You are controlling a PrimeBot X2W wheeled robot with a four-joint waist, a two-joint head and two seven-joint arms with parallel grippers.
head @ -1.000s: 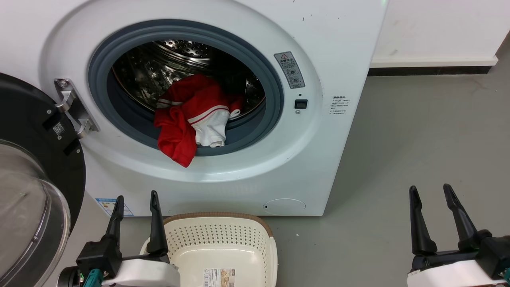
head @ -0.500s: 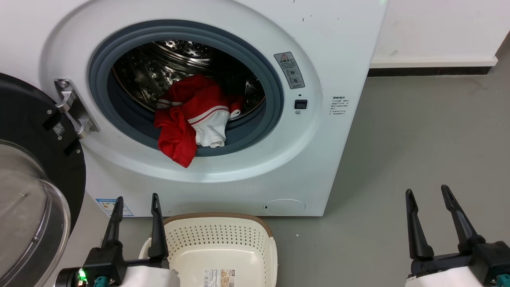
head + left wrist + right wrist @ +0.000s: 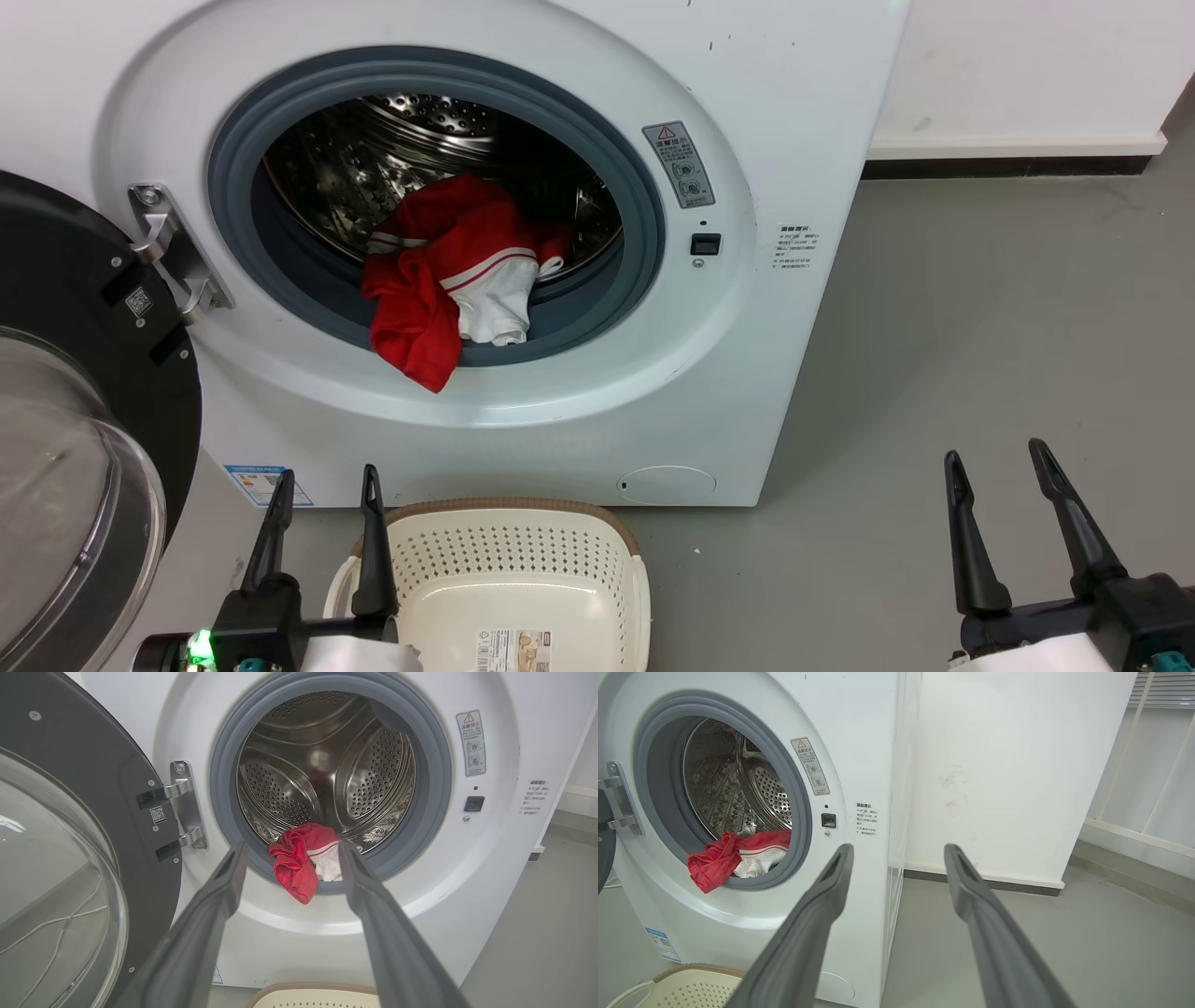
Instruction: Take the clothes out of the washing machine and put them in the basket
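- The clothes (image 3: 448,271) are bunched at the front of the washing machine (image 3: 579,420), with one red fold draped out over the grey door seal (image 3: 607,308).
- The basket (image 3: 523,569) is set on the floor (image 3: 934,373) just below the opening.
- The left end effector (image 3: 328,474) is held spread wide and empty beside the basket; the right end effector (image 3: 993,452) is likewise wide and empty, well apart to the right.
- The fabric is judged light, soft and limp, and likely to drag on the seal.
- The hanging red fold is judged the easiest part to be gripped.
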